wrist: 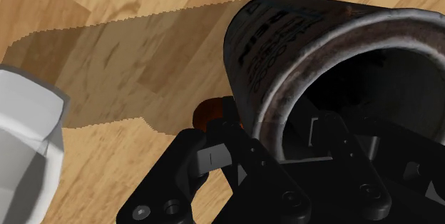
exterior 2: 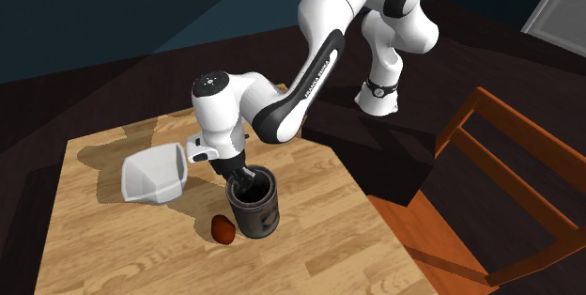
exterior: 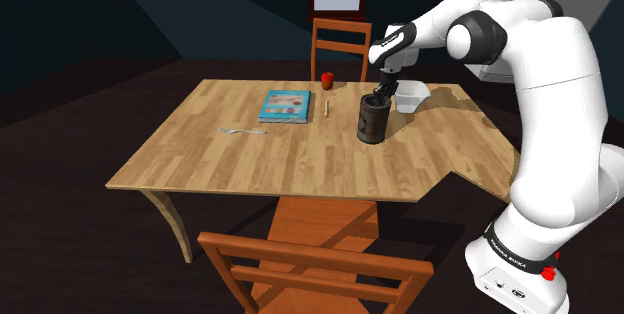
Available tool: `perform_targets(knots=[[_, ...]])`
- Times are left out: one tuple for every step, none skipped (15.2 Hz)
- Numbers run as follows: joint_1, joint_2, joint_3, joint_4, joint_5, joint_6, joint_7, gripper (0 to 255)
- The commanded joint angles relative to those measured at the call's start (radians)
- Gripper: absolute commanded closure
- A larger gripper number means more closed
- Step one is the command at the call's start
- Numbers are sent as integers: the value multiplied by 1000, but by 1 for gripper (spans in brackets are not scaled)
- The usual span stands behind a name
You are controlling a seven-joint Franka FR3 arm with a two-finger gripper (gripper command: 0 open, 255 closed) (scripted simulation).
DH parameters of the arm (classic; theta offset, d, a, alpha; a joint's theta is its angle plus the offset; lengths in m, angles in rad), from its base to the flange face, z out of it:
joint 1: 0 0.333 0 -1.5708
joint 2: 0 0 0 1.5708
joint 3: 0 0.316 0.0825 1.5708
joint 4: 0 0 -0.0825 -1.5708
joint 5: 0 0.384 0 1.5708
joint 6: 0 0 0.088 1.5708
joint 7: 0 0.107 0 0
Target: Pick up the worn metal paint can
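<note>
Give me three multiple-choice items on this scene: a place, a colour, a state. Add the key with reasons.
1. Relative to the paint can, the gripper is: A at its rim; B far to one side; C beneath it.
2. The book on the table is mostly: A green; B blue; C black.
3. The paint can is: A tipped over; B upright with a lid on; C upright, top open.
Key: 1 A, the second exterior view shows the gripper at the rim. 2 B, its cover is blue. 3 C, it stands on the table and the wrist view looks into its open mouth.
</note>
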Motion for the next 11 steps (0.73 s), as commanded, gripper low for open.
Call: perform_targets(knots=[[0,0,0,0,0,0,0,255],[0,0,0,0,0,0,0,255],[0,1,0,0,0,0,0,255],[0,0,0,0,0,0,0,255],[0,1,0,0,0,0,0,255],[0,1,0,1,0,0,0,255],[0,1,0,1,0,0,0,255],[1,-7,-1,3,-2,-9,1,255],[2,-14,-3,4,-4,-19,2,255],[3,-22,-4,7,-6,-28,3,255],[3,-29,-5,9,-7,-38,4,255]])
